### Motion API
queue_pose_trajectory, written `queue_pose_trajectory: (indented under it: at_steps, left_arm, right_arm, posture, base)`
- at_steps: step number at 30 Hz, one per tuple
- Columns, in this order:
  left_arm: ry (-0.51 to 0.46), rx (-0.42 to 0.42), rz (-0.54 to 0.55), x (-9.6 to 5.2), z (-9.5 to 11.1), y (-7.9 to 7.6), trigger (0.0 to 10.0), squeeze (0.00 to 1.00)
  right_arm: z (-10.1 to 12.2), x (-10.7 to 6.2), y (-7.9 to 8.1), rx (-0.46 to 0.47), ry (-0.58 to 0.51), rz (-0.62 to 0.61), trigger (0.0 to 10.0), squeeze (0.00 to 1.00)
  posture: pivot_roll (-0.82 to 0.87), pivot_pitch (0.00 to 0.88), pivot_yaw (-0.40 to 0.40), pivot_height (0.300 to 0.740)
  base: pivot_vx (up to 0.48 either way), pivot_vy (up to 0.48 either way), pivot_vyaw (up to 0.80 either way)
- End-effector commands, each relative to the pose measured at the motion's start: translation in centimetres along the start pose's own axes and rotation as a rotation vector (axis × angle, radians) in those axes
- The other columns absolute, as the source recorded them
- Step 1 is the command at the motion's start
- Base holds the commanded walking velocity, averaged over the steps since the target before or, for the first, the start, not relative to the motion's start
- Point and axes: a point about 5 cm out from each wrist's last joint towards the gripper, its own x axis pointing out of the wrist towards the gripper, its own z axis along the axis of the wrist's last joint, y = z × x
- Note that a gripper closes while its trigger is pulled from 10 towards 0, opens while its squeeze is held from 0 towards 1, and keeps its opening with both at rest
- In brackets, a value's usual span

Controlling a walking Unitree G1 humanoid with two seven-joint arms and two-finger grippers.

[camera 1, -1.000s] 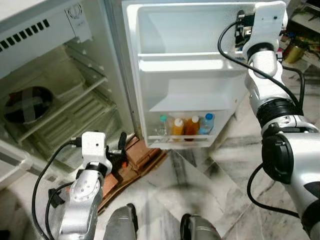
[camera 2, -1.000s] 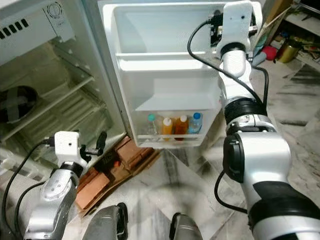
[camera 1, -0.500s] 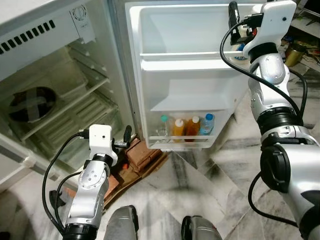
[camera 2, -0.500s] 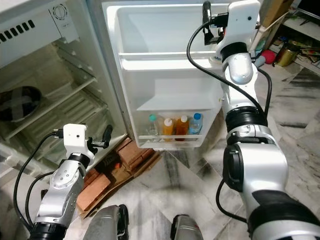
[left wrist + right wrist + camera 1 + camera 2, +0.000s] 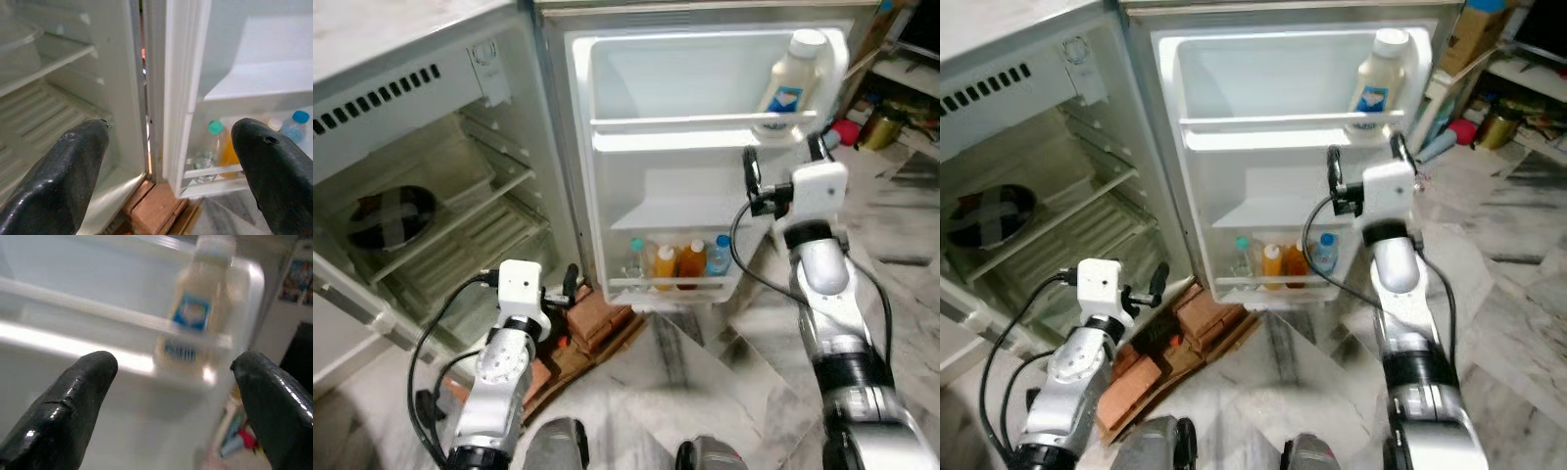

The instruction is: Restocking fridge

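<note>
White bottle (image 5: pixel 791 82) stands on the door's top shelf (image 5: pixel 685 123), at one o'clock. The right gripper (image 5: pixel 783 164), fingers spread and empty, probably just let go. Next: fetch another item. Left gripper (image 5: pixel 166 161) is spread too.

My arms: silver metal shells, rounded segments, black joint bands between. Right arm (image 5: pixel 827 323) has dark ring at forearm, thin black cable looping from wrist block down along it. Left arm (image 5: pixel 494 377) same silver, black cable curling off wrist in wide loop. Each wrist carries white boxy block (camera housing, rounded corners). My fingers (image 5: pixel 63 171): long, black, shiny, blunt rounded tips, slightly pitted texture; one shows small hole near tip. Right fingers (image 5: pixel 78 396) glossier, faint scuff line.
</note>
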Motion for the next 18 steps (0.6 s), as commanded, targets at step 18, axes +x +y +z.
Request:
queue_pose_trajectory:
  at_steps: [18]
  left_arm:
    - [-0.011, 0.014, -0.021, 0.8, -0.2, -0.5, 10.0, 0.0]
  right_arm:
    - [-6.0, -6.5, 4.3, 0.117, 0.43, 0.116, 10.0, 0.0]
  posture:
    - [0.0, 0.0, 0.039, 0.74]
  base:
    - [0.0, -0.318, 0.0]
